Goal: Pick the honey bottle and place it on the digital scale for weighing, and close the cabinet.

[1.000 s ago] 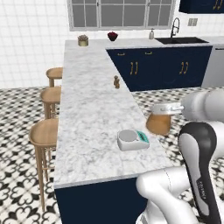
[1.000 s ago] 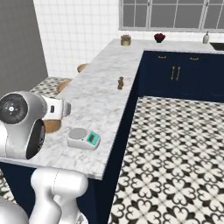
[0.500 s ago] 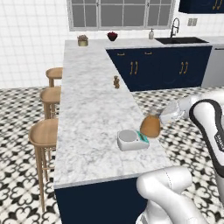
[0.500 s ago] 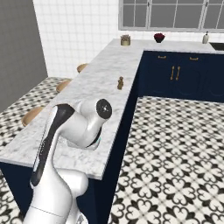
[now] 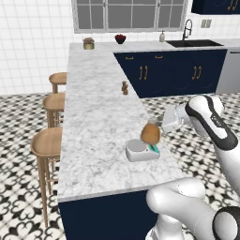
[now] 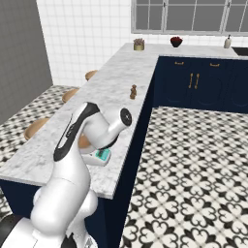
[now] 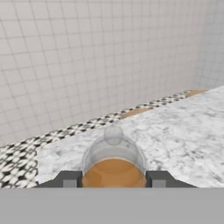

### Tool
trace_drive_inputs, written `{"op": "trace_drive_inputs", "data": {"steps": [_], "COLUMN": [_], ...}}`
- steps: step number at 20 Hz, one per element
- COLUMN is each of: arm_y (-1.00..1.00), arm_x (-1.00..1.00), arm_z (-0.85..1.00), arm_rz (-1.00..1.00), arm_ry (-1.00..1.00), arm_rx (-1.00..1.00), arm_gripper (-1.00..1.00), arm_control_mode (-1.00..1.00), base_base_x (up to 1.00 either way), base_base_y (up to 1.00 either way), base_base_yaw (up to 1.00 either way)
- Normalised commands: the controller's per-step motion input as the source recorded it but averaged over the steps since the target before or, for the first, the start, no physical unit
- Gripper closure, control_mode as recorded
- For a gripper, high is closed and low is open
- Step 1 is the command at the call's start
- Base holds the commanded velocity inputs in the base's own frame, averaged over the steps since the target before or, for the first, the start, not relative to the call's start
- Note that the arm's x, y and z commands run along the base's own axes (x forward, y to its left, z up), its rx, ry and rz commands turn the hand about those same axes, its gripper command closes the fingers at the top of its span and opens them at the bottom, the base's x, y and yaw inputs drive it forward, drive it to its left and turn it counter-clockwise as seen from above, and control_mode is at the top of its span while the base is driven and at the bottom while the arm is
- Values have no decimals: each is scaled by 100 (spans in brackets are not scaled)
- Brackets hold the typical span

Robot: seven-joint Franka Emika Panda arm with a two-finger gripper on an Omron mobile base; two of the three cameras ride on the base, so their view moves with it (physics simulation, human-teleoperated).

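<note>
A home kitchen: marble island counter (image 5: 93, 112), 3 wooden stools (image 5: 47, 143), sink faucet (image 5: 187, 29), navy cabinets (image 5: 173, 70).

The counter (image 5: 93, 112) looks like polished grey-veined white marble, smooth with a soft sheen. The honey bottle (image 5: 151, 134) has a glossy amber body like clear plastic; in the hand view its upper part (image 7: 113, 151) turns translucent and pale toward a grey-white cap. The digital scale (image 5: 138, 151) is matt white-grey plastic with a teal patch. The stools (image 5: 47, 143) on the left have smooth, light wooden seats. The claw (image 7: 113, 180) has dull dark fingertips (image 7: 69, 179).
</note>
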Motion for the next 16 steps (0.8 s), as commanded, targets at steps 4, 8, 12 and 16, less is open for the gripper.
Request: {"op": "trace_drive_inputs", "data": {"steps": [4, 8, 12, 16], "arm_y": [49, 8, 18, 0], "arm_x": [29, 20, 19, 22], "arm_z": [-22, -34, -39, -30], "arm_rz": [-1, 0, 0, 2], "arm_ry": [0, 0, 0, -1], "arm_rx": [-14, -11, -3, 6], "arm_gripper": [100, 100, 100, 100], "arm_control_mode": [-100, -100, -100, -100], "base_base_x": [0, 0, 0, 0], "base_base_y": [0, 0, 0, 0], "base_base_yaw": [0, 0, 0, 0]}}
